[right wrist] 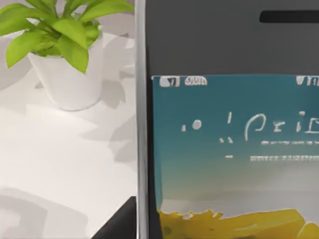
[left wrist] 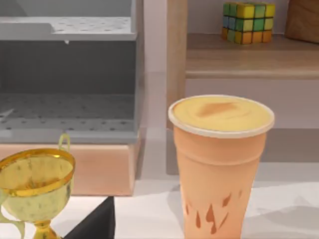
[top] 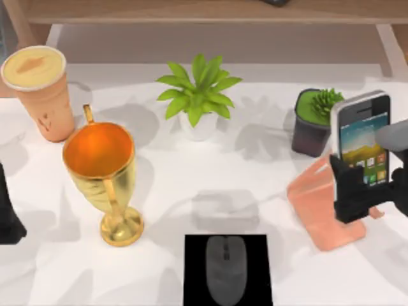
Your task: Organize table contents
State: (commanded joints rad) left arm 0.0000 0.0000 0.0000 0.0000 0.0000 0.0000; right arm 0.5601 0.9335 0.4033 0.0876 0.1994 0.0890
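Right gripper: the right gripper [top: 360, 191] sits at the table's right edge, clenched on the lower part of the smartphone [top: 361, 137], which stands upright with its screen facing the camera.
Writing: the right wrist view shows a teal screen over a yellow band, with pale text too garbled to read; coloured icons show lower on the screen in the top view.
Below the gripper: a salmon-pink stand [top: 322, 213] lies just under and to the left of the phone; whether they touch cannot be told.
Behind it: a dark pot with a green plant [top: 313, 121] stands just beside the phone's upper left.
Further left: a white-potted plant [top: 199, 95], then open white marbled table [top: 268, 185] between it and the stand.
Mouse: the grey mouse [top: 225, 269] rests on a black mat [top: 194, 280] at the near edge, well left of the gripper.
Far left: a gold goblet [top: 105, 172], and the orange paper cup [top: 39, 89] near the back left corner.
Left gripper: the left gripper [top: 7, 217] is parked at the left edge; its grip cannot be told.
Room: a wooden shelf [left wrist: 239, 55] carries a colour cube [left wrist: 248, 22].
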